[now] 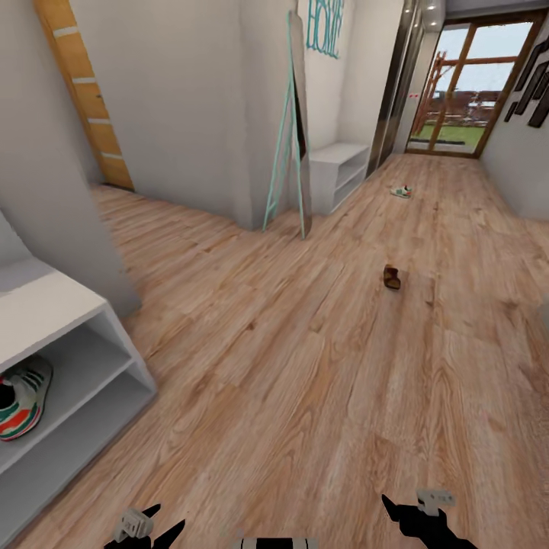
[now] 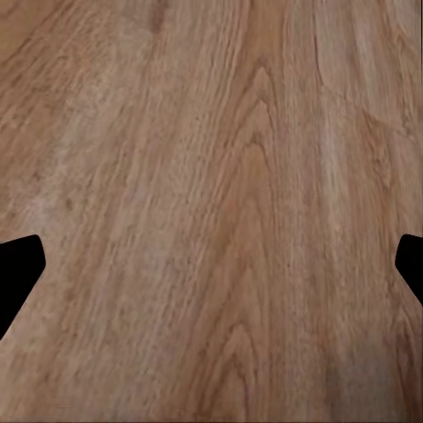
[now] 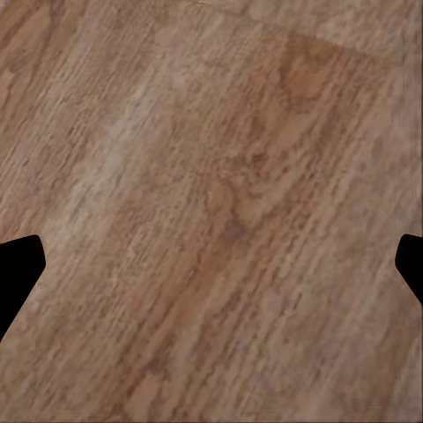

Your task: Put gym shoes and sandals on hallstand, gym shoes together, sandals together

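Left end effector (image 1: 162, 526) low at the near edge of the head view, black fingers spread apart over bare corridor floor (image 1: 305, 366); same in the left wrist view, fingertips (image 2: 19, 264) wide apart with only wood planks (image 2: 220, 194) between them, nothing held. Right end effector (image 1: 404, 512) likewise low at the near edge, to the right, fingers parted; in the right wrist view, fingertips (image 3: 19, 264) far apart above grained planks (image 3: 211, 203), empty.

One gym shoe (image 1: 23, 396) lying on the upper open shelf of the pale grey hallstand (image 1: 53, 305) at far left, off the floor, ahead of and to the left of the left end effector, near but not touching it. Second gym shoe (image 1: 401, 191) on the floor far down the corridor, well apart from both end effectors, to the right of the plain white low unit (image 1: 339, 171). One dark brown sandal (image 1: 392, 277) on the floor about mid-corridor, straight ahead of the right end effector and well apart from it, between that end effector and the far gym shoe.

Further off: leaning mirror with a teal frame (image 1: 293, 122) beside the white unit, and a glazed door (image 1: 465, 84) at the corridor's end.
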